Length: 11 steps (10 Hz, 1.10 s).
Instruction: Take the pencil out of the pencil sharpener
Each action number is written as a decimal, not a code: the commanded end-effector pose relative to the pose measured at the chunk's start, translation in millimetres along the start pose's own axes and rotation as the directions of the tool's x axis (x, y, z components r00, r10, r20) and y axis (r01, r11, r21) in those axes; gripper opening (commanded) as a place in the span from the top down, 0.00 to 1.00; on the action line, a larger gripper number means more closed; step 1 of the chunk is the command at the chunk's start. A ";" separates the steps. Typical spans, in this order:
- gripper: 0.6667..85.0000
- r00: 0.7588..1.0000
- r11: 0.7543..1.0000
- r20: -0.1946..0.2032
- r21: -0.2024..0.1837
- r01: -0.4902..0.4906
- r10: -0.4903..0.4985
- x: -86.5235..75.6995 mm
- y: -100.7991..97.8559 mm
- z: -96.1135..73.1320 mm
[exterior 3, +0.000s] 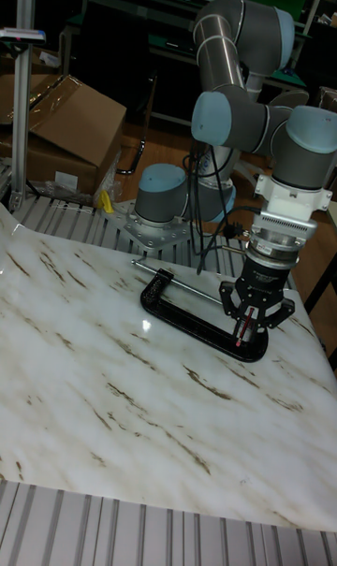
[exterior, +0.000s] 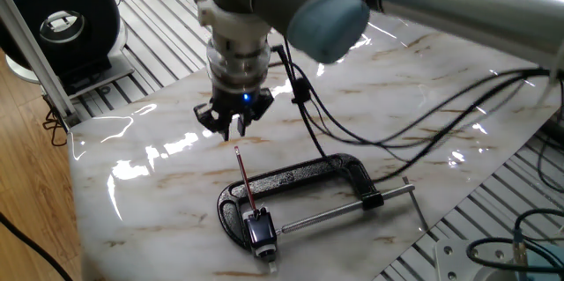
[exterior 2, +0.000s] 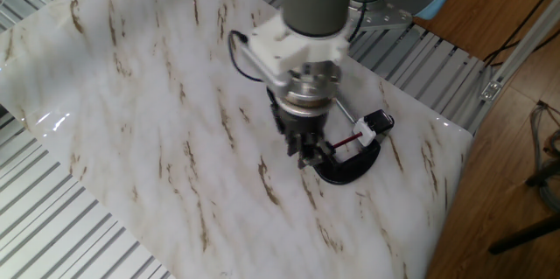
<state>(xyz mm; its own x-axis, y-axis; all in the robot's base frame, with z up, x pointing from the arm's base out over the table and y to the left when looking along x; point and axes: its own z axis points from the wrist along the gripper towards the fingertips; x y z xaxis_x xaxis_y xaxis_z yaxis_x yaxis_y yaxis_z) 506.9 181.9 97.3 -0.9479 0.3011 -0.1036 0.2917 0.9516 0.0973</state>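
Observation:
The pencil (exterior: 246, 182) is a thin dark-red stick lying across the black C-clamp (exterior: 304, 173), its lower end stuck in the pencil sharpener (exterior: 260, 231), a small black and silvery block. My gripper (exterior: 229, 129) hangs open just above and behind the pencil's free tip, nothing between its fingers. In the other fixed view the gripper (exterior 2: 305, 156) sits at the left end of the pencil (exterior 2: 347, 142), with the sharpener (exterior 2: 378, 123) to the right. In the tall view the gripper (exterior 3: 251, 326) covers the clamp's (exterior 3: 183, 319) right end; a bit of red shows there and the sharpener is hidden.
A black round device (exterior: 60, 15) stands on the slatted frame at the back left. Black cables (exterior: 397, 96) trail from the arm over the marble sheet. The clamp's silver screw rod (exterior: 352, 208) points right. The table's edge (exterior 2: 455, 191) is close to the sharpener.

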 end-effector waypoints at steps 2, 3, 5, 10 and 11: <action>0.64 0.999 0.999 0.011 -0.002 -0.032 0.032 16.4 -1.2 4.4; 0.64 0.999 1.000 0.016 0.000 -0.030 0.030 18.9 -3.1 5.7; 0.64 0.999 0.999 0.031 -0.001 -0.034 0.034 23.2 -2.8 8.8; 0.62 0.998 0.999 0.046 0.015 -0.036 0.035 31.2 -0.2 14.0; 0.62 0.998 0.999 0.041 0.024 -0.041 0.040 34.2 -1.3 14.9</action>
<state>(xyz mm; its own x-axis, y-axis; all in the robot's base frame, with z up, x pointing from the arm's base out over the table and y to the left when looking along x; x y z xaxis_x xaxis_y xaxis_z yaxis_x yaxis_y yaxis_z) 480.9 188.1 80.7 -0.9333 0.3280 -0.1460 0.3199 0.9443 0.0769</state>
